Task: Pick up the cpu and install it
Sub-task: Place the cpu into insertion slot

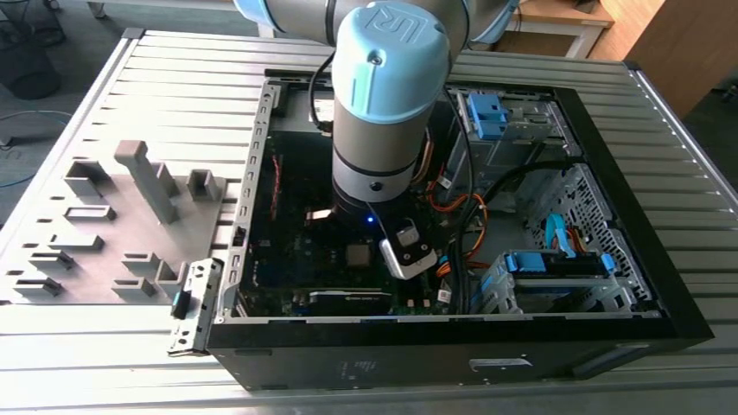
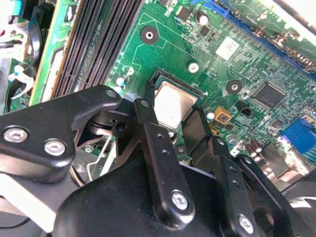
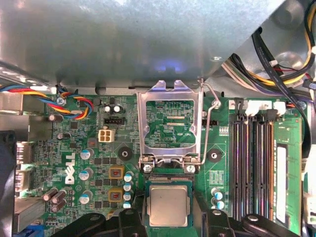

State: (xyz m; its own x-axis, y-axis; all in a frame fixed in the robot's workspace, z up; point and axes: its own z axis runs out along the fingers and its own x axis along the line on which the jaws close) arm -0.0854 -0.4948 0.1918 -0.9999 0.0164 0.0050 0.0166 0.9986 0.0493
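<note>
The cpu point(image 3: 168, 205) point(image 2: 173, 102), a small silvery square chip, lies level over the black socket on the green motherboard point(image 3: 98, 163). My gripper point(image 3: 168, 219) point(image 2: 170, 118) straddles it, with one black finger against each of two opposite sides, so it looks shut on the chip. A thin strip of the socket shows past the chip's far edge. The socket's metal retention frame point(image 3: 170, 123) stands flipped open beside it, with its wire lever raised. In the exterior view the arm point(image 1: 386, 104) reaches down into the open computer case point(image 1: 461, 337), and the cpu point(image 1: 359, 254) is a small grey square below the wrist.
Black memory slots point(image 3: 252, 163) run alongside the socket. Bundled cables point(image 3: 276, 64) and a metal panel point(image 3: 123, 44) hang close above the board. Drive bays with blue clips point(image 1: 554, 268) fill the case's side on the exterior view's right. A grey tray with plastic blocks point(image 1: 104, 233) lies outside the case.
</note>
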